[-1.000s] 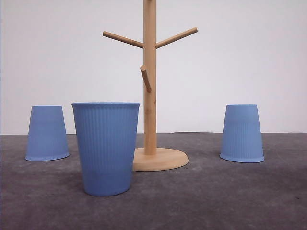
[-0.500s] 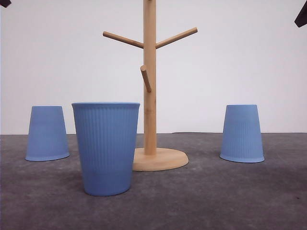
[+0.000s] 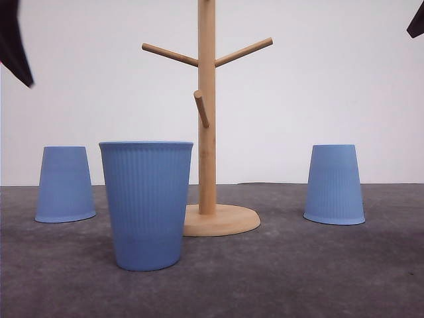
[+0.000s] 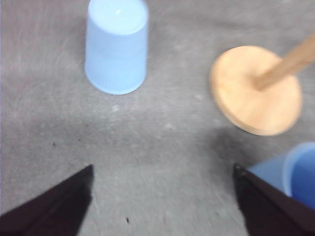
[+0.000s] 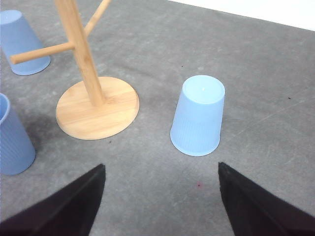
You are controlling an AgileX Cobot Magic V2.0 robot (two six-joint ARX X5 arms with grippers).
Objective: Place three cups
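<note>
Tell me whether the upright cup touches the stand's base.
Apart. The right wrist view shows grey table between the upright cup and the stand's base.

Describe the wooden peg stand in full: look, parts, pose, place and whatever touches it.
The light wooden peg stand has a round flat base, an upright round post and three pegs angled upward: one to each side up high, and a shorter one lower down that points toward the camera. It looks like pale unfinished wood. It stands upright on the grey table, with nothing hung on its pegs. The upright light-blue ribbed plastic cup stands in front of it to the left; in the right wrist view they are apart.
</note>
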